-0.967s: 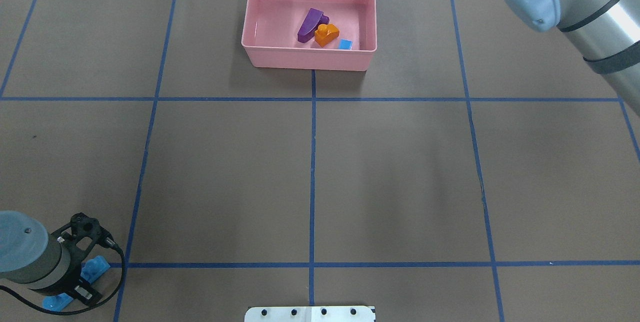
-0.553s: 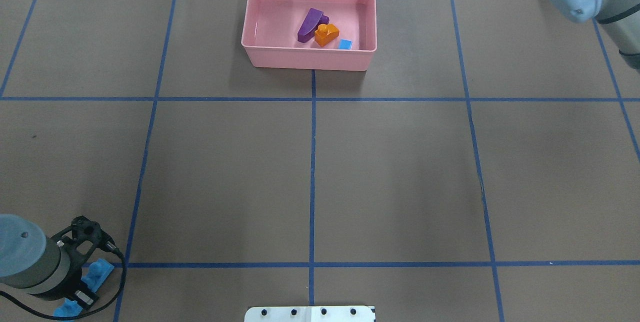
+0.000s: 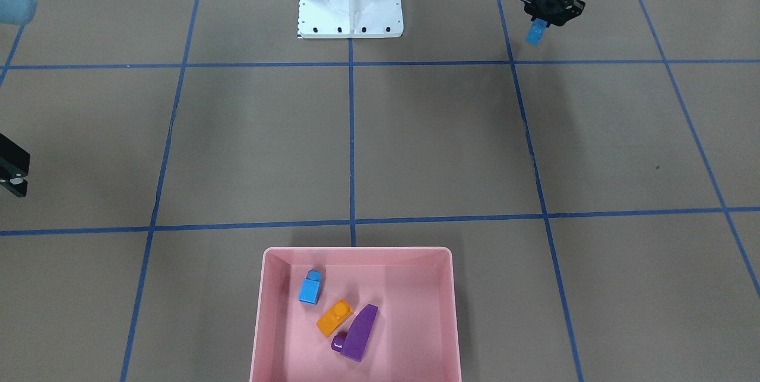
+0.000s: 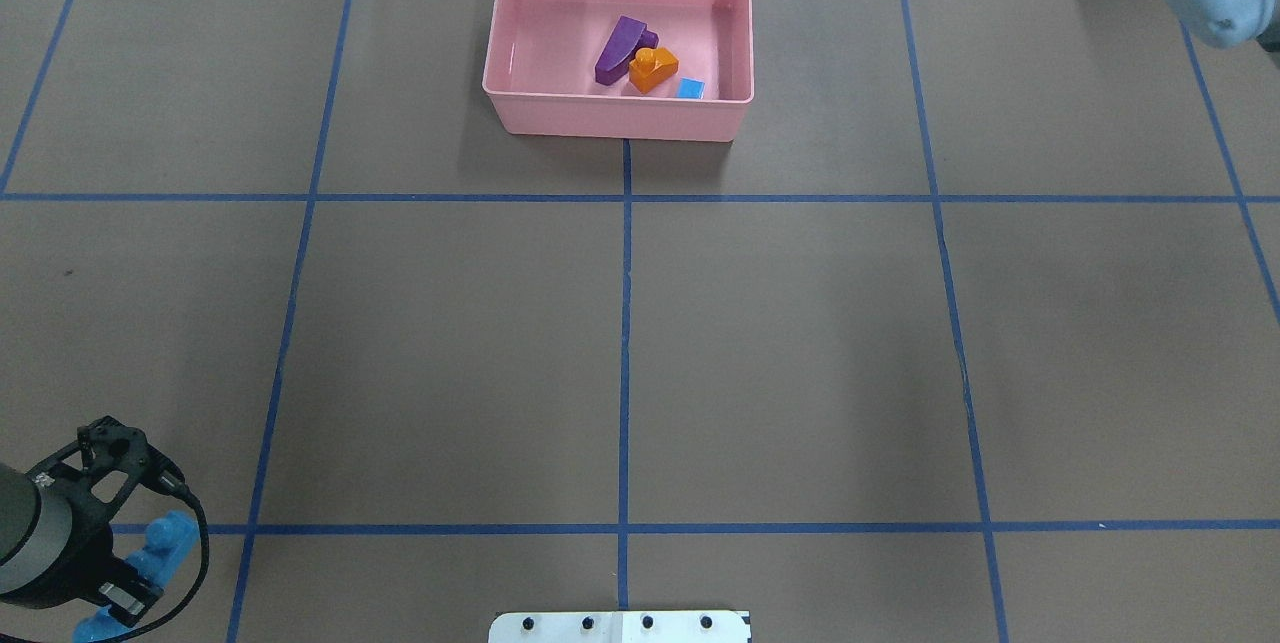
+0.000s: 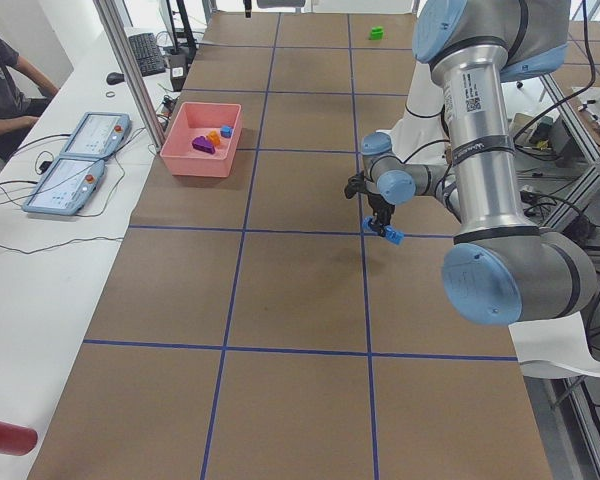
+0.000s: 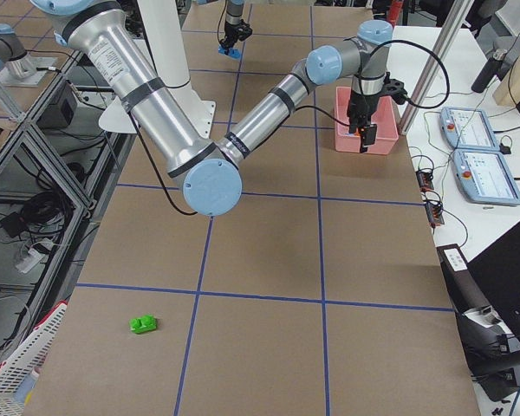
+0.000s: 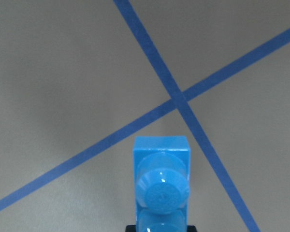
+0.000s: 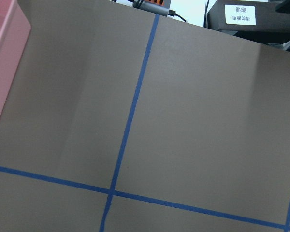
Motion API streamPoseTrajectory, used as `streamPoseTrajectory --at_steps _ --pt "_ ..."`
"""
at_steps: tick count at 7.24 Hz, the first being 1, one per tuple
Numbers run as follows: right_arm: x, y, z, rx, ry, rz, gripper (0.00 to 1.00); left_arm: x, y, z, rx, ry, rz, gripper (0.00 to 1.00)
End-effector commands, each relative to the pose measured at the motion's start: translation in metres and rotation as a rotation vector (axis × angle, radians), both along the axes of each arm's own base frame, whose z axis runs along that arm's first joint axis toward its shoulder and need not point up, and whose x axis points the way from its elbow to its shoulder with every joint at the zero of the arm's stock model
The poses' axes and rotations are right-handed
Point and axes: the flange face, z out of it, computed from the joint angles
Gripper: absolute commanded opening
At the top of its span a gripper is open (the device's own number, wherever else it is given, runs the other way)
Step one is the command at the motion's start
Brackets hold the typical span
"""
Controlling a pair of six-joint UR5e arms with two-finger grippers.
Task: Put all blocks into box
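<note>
Both arms have shifted since a second ago: the left gripper (image 3: 543, 18) has risen with its load, and the right gripper (image 6: 365, 137) has swung farther away from the box (image 4: 620, 118). The left fingers pinch the long blue block (image 7: 161, 186) around its middle, and it juts out on both sides of them (a stud faces the wrist camera). The right gripper is spread. The box sits well apart from the left gripper and nearer the right one. It holds the purple block (image 4: 620, 48), the orange block (image 4: 652, 70) and the small blue block (image 4: 691, 89). The green block (image 6: 143, 324) lies on the table, far from both grippers
</note>
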Motion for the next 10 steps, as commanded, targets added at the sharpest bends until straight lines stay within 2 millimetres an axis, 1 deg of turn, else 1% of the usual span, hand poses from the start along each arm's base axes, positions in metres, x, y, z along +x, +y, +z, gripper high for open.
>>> streamPoseTrajectory --at_steps 1,2,3,4,5,6,7,8,9,10 --pt "0.018 0.036 0.061 -0.038 0.025 -0.039 1.00 -0.011 -0.051 -0.045 -0.003 0.125 -0.117 0.00" --pt "0.022 0.051 0.085 -0.059 0.037 -0.056 1.00 -0.016 -0.088 -0.056 0.017 0.154 -0.202 0.00" --pt "0.030 0.077 0.124 -0.082 0.056 -0.100 1.00 -0.005 -0.135 -0.073 0.037 0.184 -0.274 0.00" --pt "0.037 0.097 0.157 -0.105 0.073 -0.145 1.00 0.004 -0.183 -0.098 0.021 0.206 -0.320 0.00" --pt "0.043 0.117 0.192 -0.136 0.087 -0.191 1.00 0.004 -0.224 -0.130 -0.007 0.224 -0.350 0.00" --pt "0.050 0.139 0.222 -0.141 0.093 -0.244 1.00 -0.005 -0.245 -0.155 -0.007 0.242 -0.380 0.00" --pt "0.058 0.166 0.257 -0.154 0.094 -0.273 1.00 -0.002 -0.250 -0.156 -0.009 0.243 -0.379 0.00" --pt "0.064 0.189 0.287 -0.208 0.104 -0.280 1.00 -0.001 -0.253 -0.164 -0.002 0.254 -0.381 0.00" --pt "0.074 0.221 0.319 -0.282 0.114 -0.284 1.00 -0.001 -0.254 -0.166 0.001 0.256 -0.383 0.00" --pt "0.081 0.246 0.340 -0.313 0.118 -0.320 1.00 -0.003 -0.256 -0.171 0.009 0.267 -0.387 0.00"
